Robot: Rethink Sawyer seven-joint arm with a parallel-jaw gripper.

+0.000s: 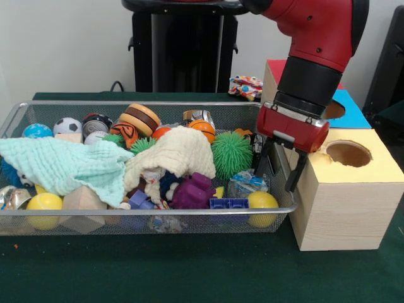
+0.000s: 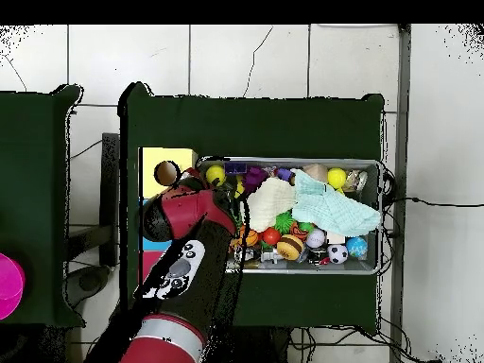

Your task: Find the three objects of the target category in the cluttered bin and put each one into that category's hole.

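The wire mesh bin (image 1: pixel 158 213) is full of toys; it also shows in the overhead view (image 2: pixel 381 217). One clear bluish plastic bottle (image 1: pixel 245 184) lies at its front right, beside a yellow ball (image 1: pixel 262 201). I make out no other bottle for certain. My gripper (image 1: pixel 280 169) hangs open and empty over the bin's right end, just right of that bottle and close to the yellow-topped box (image 1: pixel 353 189). The blue-topped box (image 1: pixel 353 115) stands behind it, its hole (image 1: pixel 336 111) partly hidden by my arm. In the overhead view my arm (image 2: pixel 184 246) covers the gripper.
A pale green cloth (image 1: pixel 63 164) and a cream cloth (image 1: pixel 180 151) cover much of the bin. A green spiky ball (image 1: pixel 231 153), a purple toy (image 1: pixel 192 191), a burger toy (image 1: pixel 142 118) and several balls lie around them. A red-topped box (image 1: pixel 275 67) stands behind the blue one.
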